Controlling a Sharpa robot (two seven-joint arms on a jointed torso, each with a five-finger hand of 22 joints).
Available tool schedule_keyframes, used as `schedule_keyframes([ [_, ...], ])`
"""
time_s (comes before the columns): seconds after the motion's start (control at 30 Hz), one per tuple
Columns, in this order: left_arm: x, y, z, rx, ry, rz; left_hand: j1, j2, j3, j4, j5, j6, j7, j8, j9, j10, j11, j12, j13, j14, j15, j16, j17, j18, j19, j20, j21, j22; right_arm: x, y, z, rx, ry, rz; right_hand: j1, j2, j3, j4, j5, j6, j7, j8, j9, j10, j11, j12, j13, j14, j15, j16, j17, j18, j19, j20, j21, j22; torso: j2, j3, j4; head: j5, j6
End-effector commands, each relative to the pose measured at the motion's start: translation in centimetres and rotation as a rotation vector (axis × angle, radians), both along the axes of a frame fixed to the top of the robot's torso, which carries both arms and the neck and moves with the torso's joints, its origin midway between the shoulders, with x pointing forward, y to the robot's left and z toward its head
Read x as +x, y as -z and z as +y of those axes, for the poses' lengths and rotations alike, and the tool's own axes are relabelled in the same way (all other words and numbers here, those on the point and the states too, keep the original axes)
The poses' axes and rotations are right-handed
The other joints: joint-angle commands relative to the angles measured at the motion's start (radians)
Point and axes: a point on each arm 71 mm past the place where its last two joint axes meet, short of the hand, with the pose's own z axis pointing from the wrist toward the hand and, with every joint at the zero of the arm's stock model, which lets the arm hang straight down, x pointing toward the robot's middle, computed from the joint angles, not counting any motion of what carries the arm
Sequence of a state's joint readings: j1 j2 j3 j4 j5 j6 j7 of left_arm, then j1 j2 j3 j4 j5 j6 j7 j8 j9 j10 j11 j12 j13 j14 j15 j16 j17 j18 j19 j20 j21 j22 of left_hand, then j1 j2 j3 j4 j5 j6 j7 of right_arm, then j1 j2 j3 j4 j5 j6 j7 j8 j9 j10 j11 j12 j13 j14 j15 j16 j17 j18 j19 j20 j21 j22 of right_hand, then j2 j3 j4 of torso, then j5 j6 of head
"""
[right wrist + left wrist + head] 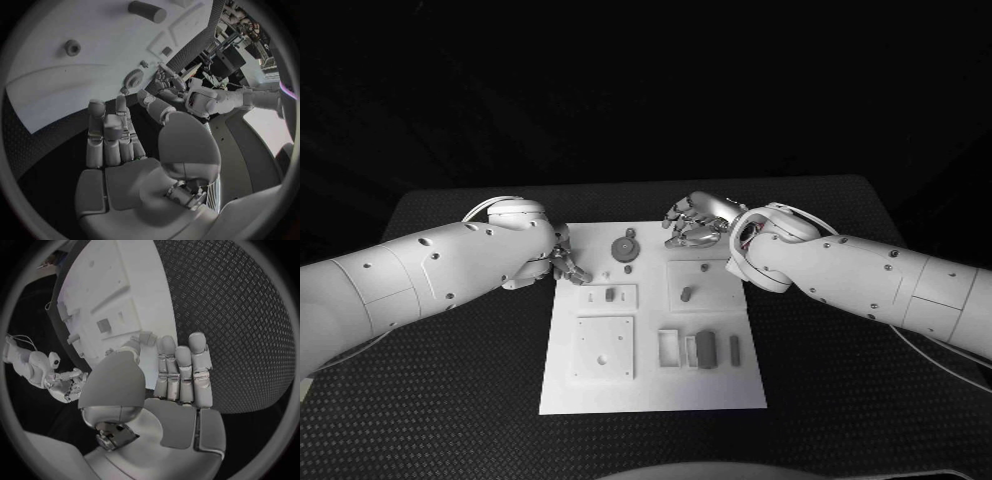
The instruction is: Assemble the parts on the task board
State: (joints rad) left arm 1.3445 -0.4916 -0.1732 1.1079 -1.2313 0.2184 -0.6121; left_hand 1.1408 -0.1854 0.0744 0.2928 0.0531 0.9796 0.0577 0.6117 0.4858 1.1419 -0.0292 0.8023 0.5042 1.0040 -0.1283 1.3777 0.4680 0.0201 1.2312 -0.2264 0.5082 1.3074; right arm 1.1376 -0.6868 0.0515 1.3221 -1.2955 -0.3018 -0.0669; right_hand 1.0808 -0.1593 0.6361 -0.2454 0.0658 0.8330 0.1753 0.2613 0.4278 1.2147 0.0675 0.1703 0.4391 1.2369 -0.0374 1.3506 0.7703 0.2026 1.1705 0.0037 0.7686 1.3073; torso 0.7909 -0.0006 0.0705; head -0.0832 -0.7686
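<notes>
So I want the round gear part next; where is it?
In the head view, the gear lies at the task board's far end, between the left hand and right hand.

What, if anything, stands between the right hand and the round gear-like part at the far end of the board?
Nothing visible does. The right hand hovers over the far edge of the task board, empty with fingers apart, and the gear-like part lies just beside it with only bare board between them.

We see a black tabletop [819, 420] with a fine raised diamond pattern across its surface. Beyond its far edge everything falls into darkness, with no wall or floor to make out. Light falls from above, brightest at the tabletop's middle.
</notes>
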Motion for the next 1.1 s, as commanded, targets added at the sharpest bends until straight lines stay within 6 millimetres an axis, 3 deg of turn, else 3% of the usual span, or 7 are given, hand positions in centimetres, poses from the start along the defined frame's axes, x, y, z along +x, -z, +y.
schedule_keyframes([
  [0.03,-0.26,0.66,0.25,0.039,0.018,0.018,0.009,0.003,-0.007,-0.001,-0.004,-0.022,0.015,-0.008,-0.003,-0.007,-0.002,0.004,-0.001,-0.003,-0.004,0.005,-0.002,0.040,-0.002,-0.002,0.003,0.018,-0.06,0.07,0.10,-0.005,-0.010,0.006,-0.007,-0.001,0.000,0.004,0.001,0.002,0.007,0.002,-0.001,0.000,0.005,0.006,0.001,-0.006,-0.001,-0.004,-0.001,0.059,0.000,-0.008,-0.006,0.019,0.000,0.0006,0.0001,-0.001,-0.001],
  [0.43,-0.28,0.61,0.20,0.042,0.032,0.007,0.033,-0.018,-0.013,0.000,-0.005,-0.026,0.018,-0.008,-0.002,-0.011,0.001,0.004,-0.002,-0.006,-0.002,0.005,-0.003,0.039,-0.002,0.000,0.002,0.017,-0.05,0.08,0.06,-0.005,-0.009,0.005,-0.007,-0.001,0.000,0.004,0.001,0.002,0.007,0.002,-0.001,0.000,0.005,0.006,0.001,-0.006,-0.001,-0.004,-0.001,0.059,0.000,-0.008,-0.006,0.019,0.000,0.0016,-0.0006,-0.002,-0.003],
  [0.9,-0.23,0.55,0.64,0.026,0.020,-0.003,0.033,-0.019,-0.013,0.000,-0.005,-0.027,0.018,-0.009,-0.002,-0.011,0.001,0.004,-0.002,-0.006,-0.002,0.005,-0.003,0.039,-0.002,0.000,0.002,0.017,-0.05,0.11,0.03,-0.005,-0.008,0.006,-0.007,-0.001,0.000,0.004,0.001,0.002,0.007,0.002,-0.001,0.000,0.005,0.006,0.001,-0.006,-0.001,-0.004,-0.001,0.059,0.000,-0.008,-0.006,0.019,0.000,0.0010,-0.0004,-0.003,-0.003],
  [0.93,-0.22,0.56,0.68,0.025,0.018,-0.003,-0.002,-0.033,-0.021,0.001,-0.006,-0.033,0.022,-0.013,-0.004,-0.016,0.004,0.001,-0.003,-0.008,0.001,0.003,-0.004,0.036,-0.004,0.004,-0.001,0.015,-0.05,0.11,0.02,-0.005,-0.008,0.006,-0.007,-0.001,0.000,0.004,0.001,0.002,0.007,0.002,-0.001,0.000,0.005,0.006,0.001,-0.006,-0.001,-0.004,-0.001,0.059,0.000,-0.008,-0.006,0.019,0.000,0.0009,-0.0002,-0.003,-0.003],
  [1.1,-0.24,0.61,0.88,0.013,0.009,0.008,-0.002,-0.033,-0.021,0.001,-0.006,-0.033,0.022,-0.013,-0.004,-0.016,0.004,0.001,-0.003,-0.008,0.001,0.003,-0.004,0.036,-0.004,0.004,-0.001,0.015,-0.06,0.13,0.00,-0.005,-0.008,0.006,-0.007,-0.001,0.000,0.004,0.001,0.002,0.007,0.002,-0.001,0.000,0.005,0.006,0.001,-0.006,-0.001,-0.004,-0.001,0.059,0.000,-0.008,-0.006,0.019,0.000,0.0008,0.0000,-0.003,-0.003],
])
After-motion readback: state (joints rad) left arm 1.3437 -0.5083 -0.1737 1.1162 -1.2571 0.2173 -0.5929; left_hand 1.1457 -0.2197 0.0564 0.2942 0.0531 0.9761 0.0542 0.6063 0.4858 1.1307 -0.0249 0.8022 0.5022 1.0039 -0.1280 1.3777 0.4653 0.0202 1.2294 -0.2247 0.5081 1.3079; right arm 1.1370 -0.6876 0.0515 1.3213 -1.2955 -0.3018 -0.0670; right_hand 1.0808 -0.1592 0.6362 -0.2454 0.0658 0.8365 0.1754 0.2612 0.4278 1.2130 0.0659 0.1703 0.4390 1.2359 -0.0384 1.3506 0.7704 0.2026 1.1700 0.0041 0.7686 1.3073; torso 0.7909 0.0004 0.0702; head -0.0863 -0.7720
